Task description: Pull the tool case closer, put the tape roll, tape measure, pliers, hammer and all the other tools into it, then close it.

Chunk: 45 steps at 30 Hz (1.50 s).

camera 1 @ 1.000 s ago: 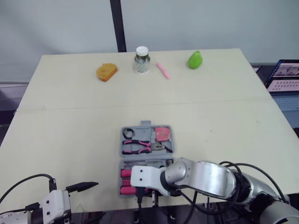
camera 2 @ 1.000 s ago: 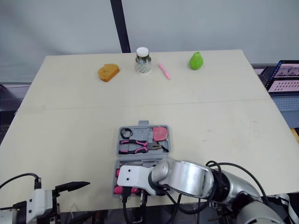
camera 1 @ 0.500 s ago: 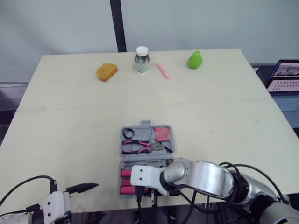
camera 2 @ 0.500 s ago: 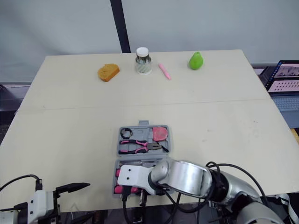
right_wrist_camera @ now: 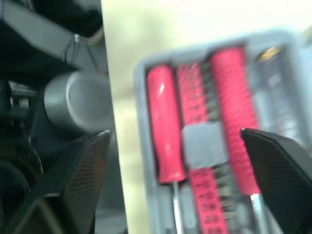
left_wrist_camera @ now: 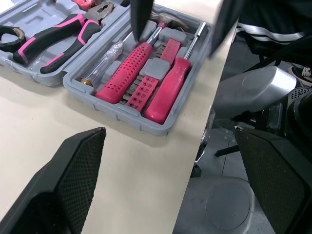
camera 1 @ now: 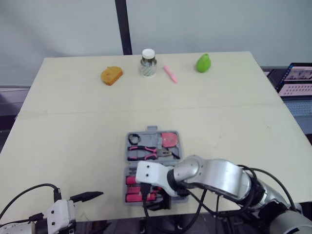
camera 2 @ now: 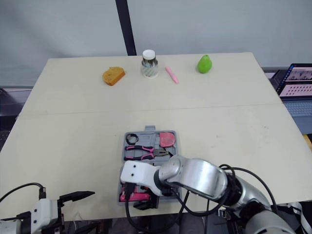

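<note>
The grey tool case lies open near the table's front edge. Its far half holds a black tape roll, pink-handled pliers and a pink tape measure. Its near half holds pink-handled tools and a bit strip. My right gripper hovers open just above that near half, its fingers spread wide with nothing between them. My left gripper is open, low over the front edge, left of the case, holding nothing.
Along the far edge sit an orange bread-like piece, a white-lidded jar, a pink pen and a green pear. A laptop stands off the table's right side. The case's near wall is close to the table edge.
My right gripper has opened and its wrist has shifted a little farther in over the case's near half. The case and the left arm have stayed put.
</note>
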Motion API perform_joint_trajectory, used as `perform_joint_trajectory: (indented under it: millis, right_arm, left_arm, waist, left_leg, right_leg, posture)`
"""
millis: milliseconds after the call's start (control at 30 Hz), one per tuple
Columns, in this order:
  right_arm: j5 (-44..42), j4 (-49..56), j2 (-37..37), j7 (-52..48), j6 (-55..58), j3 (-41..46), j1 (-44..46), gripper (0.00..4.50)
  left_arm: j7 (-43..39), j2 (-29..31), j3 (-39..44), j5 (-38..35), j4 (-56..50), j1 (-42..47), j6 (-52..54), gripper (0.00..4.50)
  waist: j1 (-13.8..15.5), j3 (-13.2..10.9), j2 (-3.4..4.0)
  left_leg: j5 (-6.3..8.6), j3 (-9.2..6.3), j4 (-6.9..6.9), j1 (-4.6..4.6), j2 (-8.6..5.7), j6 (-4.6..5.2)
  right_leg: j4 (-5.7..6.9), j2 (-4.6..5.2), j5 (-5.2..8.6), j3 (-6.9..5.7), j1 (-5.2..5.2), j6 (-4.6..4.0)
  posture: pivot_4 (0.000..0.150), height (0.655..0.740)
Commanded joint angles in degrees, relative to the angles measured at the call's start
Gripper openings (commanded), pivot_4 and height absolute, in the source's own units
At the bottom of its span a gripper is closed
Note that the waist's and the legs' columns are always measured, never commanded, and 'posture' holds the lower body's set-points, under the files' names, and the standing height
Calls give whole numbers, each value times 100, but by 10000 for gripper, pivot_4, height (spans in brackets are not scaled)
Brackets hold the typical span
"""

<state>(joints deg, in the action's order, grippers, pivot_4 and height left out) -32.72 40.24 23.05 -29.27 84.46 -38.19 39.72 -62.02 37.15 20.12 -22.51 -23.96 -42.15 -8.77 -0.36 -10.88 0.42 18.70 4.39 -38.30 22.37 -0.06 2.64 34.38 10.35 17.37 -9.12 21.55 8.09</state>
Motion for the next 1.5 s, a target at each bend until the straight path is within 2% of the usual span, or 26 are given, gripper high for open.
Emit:
perform_joint_trajectory:
  millis: [33, 67, 167, 400, 533, 1033, 1500]
  right_arm:
    - [-57, 261, 178, -323, -1054, 539, -456, 44582]
    - [-37, 270, 254, -423, -1360, 601, -591, 44582]
    - [121, 206, 512, -699, -2145, 518, -930, 35703]
    - [769, -116, 779, -992, -3213, -262, -1402, 402]
    - [1186, -382, 835, -1048, -3472, -628, -1477, 402]
    - [1862, -718, 876, -1115, -3623, -944, -1833, 402]
    - [1899, -923, 650, -1205, -3696, -693, -1888, 402]
  left_arm:
    - [46, -19, -67, -42, -95, 36, -12, 45000]
    - [57, -21, -86, -43, -101, 59, -4, 45000]
    - [89, -10, -160, -26, -81, 166, 5, 45000]
    - [146, -35, -304, -68, -209, 226, 62, 45000]
    - [143, -17, -307, -60, -207, 203, 26, 45000]
    - [160, -13, -298, -15, -188, 167, -6, 45000]
    - [224, 26, -346, 5, -217, 258, 82, 45000]
  waist:
    - [3, 0, -1]
    - [11, 1, -2]
    - [13, 6, -10]
    - [3, 10, -17]
    - [7, 12, -21]
    - [17, 14, -24]
    - [16, 15, -26]
  left_leg:
    - [1, 0, 1, 0, -1, 0]
    - [1, 0, 2, 0, -2, 0]
    - [4, 3, 1, 0, -7, 5]
    - [-1, 12, 0, -9, 0, 1]
    - [-2, 13, -9, -10, 1, 2]
    - [-1, 12, -11, -9, 3, 2]
    - [-1, 12, -11, -9, 4, 1]
  right_leg:
    - [1, 0, 0, 0, 0, 0]
    - [0, 0, 0, 0, 0, 0]
    - [-1, 1, 0, 0, -3, 1]
    - [2, -2, 0, 2, -6, 0]
    - [4, 0, 0, 4, -7, 0]
    - [5, 1, 0, 4, -7, -1]
    - [5, 1, 1, 3, -7, -2]
  posture:
    - [1500, 7400]
    - [1500, 7400]
    - [1500, 7400]
    - [1500, 7400]
    - [1500, 7400]
    - [1500, 7400]
    - [1500, 7400]
